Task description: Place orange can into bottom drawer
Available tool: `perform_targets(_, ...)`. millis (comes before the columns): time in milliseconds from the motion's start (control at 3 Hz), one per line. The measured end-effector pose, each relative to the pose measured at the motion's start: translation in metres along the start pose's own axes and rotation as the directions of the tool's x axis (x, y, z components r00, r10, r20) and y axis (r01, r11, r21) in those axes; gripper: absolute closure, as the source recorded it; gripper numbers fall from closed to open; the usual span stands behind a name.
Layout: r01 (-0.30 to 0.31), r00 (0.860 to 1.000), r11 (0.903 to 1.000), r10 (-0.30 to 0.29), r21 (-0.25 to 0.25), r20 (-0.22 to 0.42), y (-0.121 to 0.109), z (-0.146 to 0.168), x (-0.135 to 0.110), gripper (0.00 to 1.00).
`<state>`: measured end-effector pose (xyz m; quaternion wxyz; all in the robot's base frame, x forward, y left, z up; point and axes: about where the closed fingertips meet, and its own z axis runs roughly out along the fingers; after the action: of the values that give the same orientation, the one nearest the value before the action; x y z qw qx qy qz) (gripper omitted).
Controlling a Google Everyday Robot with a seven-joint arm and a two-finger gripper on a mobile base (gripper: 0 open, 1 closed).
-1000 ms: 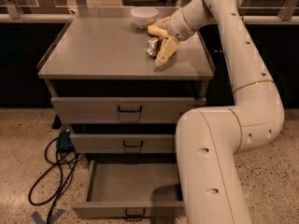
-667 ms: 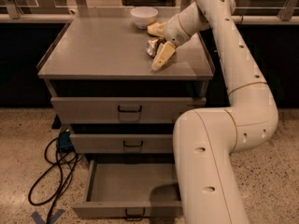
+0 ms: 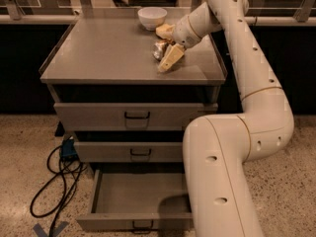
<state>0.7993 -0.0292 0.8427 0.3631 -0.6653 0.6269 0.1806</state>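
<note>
Nearest item: the bottom drawer (image 3: 133, 194). It stands pulled out toward the camera, its grey tray open to view and nothing lying in the part I can see. My arm (image 3: 222, 167) covers its right end, so I cannot speak for that corner. Finding: the receptacle is ready, and no opening step is left.

Beside the cabinet on the floor lies a dark cable (image 3: 49, 191), outside the drawer's path.

Above, the middle drawer (image 3: 131, 151) and the top drawer (image 3: 133, 115) are both closed. Neither concerns the job.

On the counter (image 3: 98, 48), toward its right side, lies the orange can (image 3: 159, 48). It reads as a small shiny object resting on the surface, not lifted. My jaws are right at it, reaching in from the right and slanting down to the counter at the can's near side. Whether they are spread around the can or closed on it, I cannot tell. A yellow shape (image 3: 163, 31) just beyond the can may be part of my tool or a separate object; that too is undetermined.

Farthest: a white bowl (image 3: 151, 18) near the back edge, apart from the can.

Assessment: early stage. Done: drawer open, jaws brought to the can. Outstanding: a confirmed grasp, the lift, the carry down past two closed fronts, and the release into the tray.
</note>
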Motion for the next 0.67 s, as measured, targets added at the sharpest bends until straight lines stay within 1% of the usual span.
perform_targets(333, 0.0, 1.0, 1.0, 0.0, 0.0, 0.0, 0.0, 0.0, 0.0, 0.42)
perform_targets(667, 0.0, 1.0, 1.0, 0.0, 0.0, 0.0, 0.0, 0.0, 0.0, 0.64)
